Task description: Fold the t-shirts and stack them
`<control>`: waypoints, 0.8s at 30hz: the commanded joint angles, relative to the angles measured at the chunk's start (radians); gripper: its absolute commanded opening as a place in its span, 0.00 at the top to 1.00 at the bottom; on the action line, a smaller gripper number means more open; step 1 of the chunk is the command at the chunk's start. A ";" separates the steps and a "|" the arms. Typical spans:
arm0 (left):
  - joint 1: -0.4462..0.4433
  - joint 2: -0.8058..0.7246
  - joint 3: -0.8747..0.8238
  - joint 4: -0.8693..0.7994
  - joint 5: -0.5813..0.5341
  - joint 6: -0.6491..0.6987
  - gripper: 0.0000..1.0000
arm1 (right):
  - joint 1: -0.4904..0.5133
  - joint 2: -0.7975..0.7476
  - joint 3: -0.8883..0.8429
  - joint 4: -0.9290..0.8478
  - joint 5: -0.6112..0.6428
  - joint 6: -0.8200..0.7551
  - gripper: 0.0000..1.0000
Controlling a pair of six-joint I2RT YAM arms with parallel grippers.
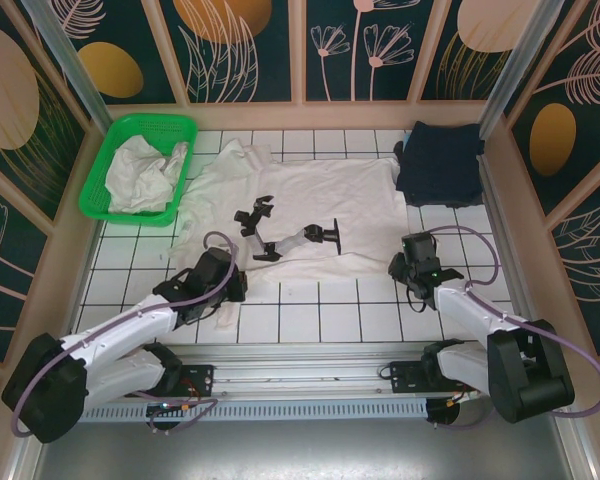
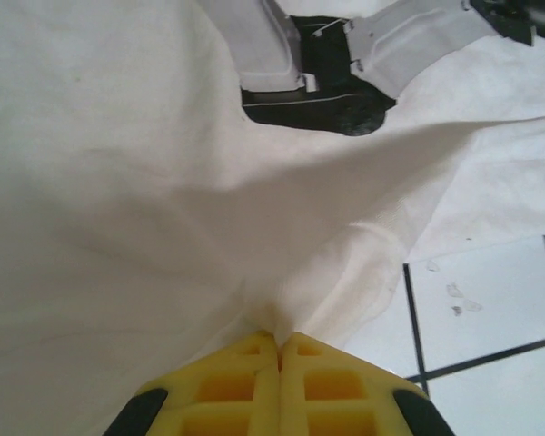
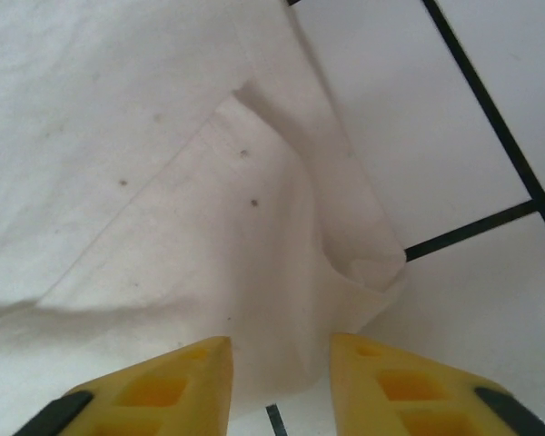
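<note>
Trouble from here, as we judge it, lies in an uneven grip. Left gripper (image 2: 279,343) has its yellow fingers pressed together on a pinch of the white t-shirt (image 1: 310,205) at the shirt's near-left edge, and the cloth runs in a taut ridge away from the tips. Right gripper (image 3: 282,350) has its fingers narrow but apart. The shirt's near-right corner lies in the gap between them, not pinched. If the arms lift now, we think the left side would rise alone, dragging the shirt askew across the tiled table (image 1: 310,320) and bunching it. If the right fingers close on only the curled tip of that corner, it could slip out mid-fold. The left pinch also seems to gather little cloth, so a hard pull might free it.

Both arms reach forward from their bases at the table's near edge and bend down at the wrist, so each gripper points down at the cloth — the left over the shirt's near-left edge, the right at its near-right corner, well apart from each other.

The shirt lies spread in the middle of the table, wrinkled, with a black-and-white shape on its chest that we cannot identify. A dark navy t-shirt (image 1: 440,160) sits at the far right, and more white t-shirts (image 1: 145,175) lie crumpled in a green basket (image 1: 100,165) at the far left.
</note>
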 commanded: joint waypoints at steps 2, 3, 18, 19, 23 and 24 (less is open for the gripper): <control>-0.016 -0.064 0.036 -0.098 0.039 -0.002 1.00 | -0.037 0.003 0.015 0.018 -0.046 -0.017 0.77; -0.020 -0.077 0.033 -0.094 0.053 -0.010 0.99 | -0.043 -0.001 0.019 0.012 -0.048 -0.018 0.79; -0.056 -0.309 -0.095 0.017 0.242 -0.107 1.00 | -0.058 -0.040 0.218 -0.045 -0.111 -0.096 0.79; -0.058 -0.288 -0.102 -0.001 0.220 -0.109 1.00 | -0.052 0.007 0.260 -0.059 -0.112 -0.104 0.76; -0.063 -0.256 -0.147 0.092 0.224 -0.139 1.00 | -0.014 0.148 0.330 -0.061 -0.045 -0.100 0.62; -0.062 -0.268 -0.152 0.109 0.206 -0.145 0.91 | -0.016 0.172 0.327 -0.047 -0.042 -0.096 0.61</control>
